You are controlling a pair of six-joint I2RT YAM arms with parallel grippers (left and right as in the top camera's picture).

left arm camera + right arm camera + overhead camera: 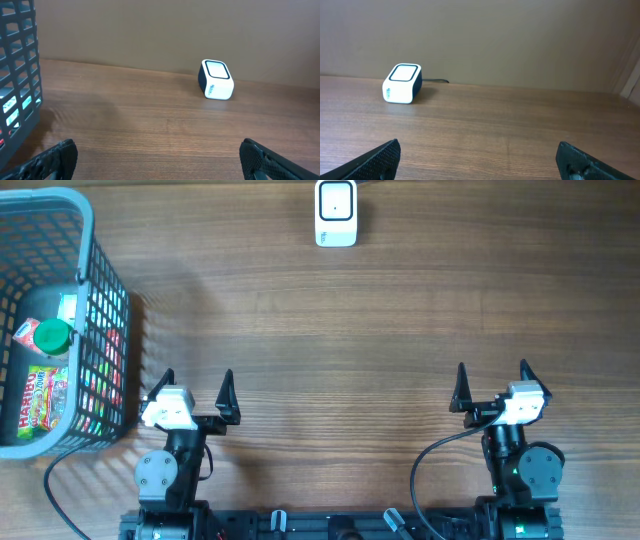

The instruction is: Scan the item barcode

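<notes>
I see the left gripper (197, 382) and the right gripper (493, 376) at the near edge of the table (330, 330), each with its jaws spread wide. The barcode scanner (336, 212) stands at the far edge, between the two arms. The items lie in the grey basket (105, 290), just beside the left gripper: a green-capped bottle (50, 335) and a candy bag (42, 398).

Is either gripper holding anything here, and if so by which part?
Nothing is held. The left gripper and right gripper both stand open and empty, clear of the basket.
</notes>
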